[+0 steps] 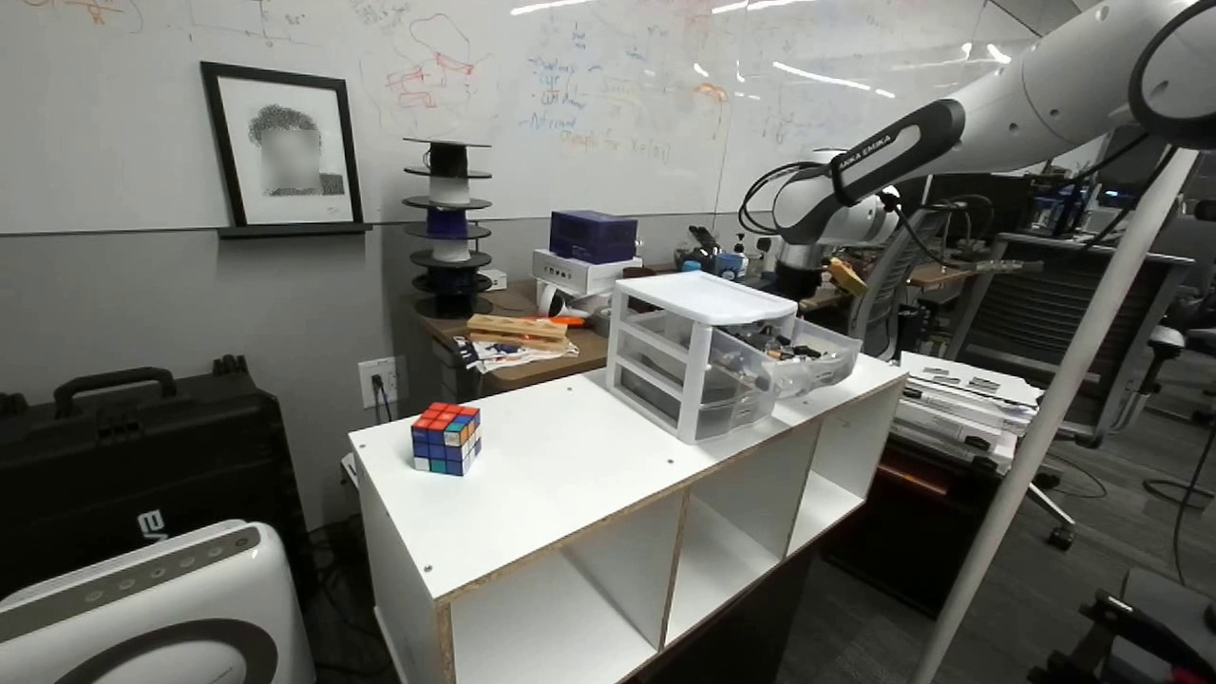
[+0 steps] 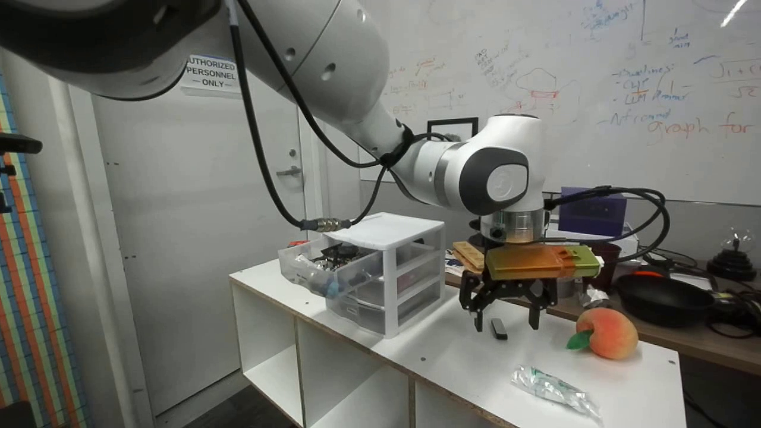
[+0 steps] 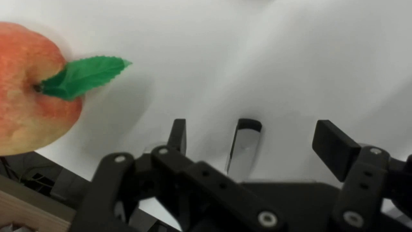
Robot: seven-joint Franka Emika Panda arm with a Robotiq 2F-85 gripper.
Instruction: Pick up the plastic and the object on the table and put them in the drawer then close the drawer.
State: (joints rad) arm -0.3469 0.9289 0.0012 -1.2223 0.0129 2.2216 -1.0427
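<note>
Black fingers — spread wide, empty | grey bar: slim, black-ended | clear plastic: crinkled

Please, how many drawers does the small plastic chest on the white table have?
3. The top drawer is pulled out; the middle drawer, partly hidden by it, and the bottom drawer are stacked below.

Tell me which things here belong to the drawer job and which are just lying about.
Part of the job:
crumpled clear plastic
small gray-and-black object, likely the one meant
open drawer

Likely just lying about:
peach
black pan
purple box
</note>
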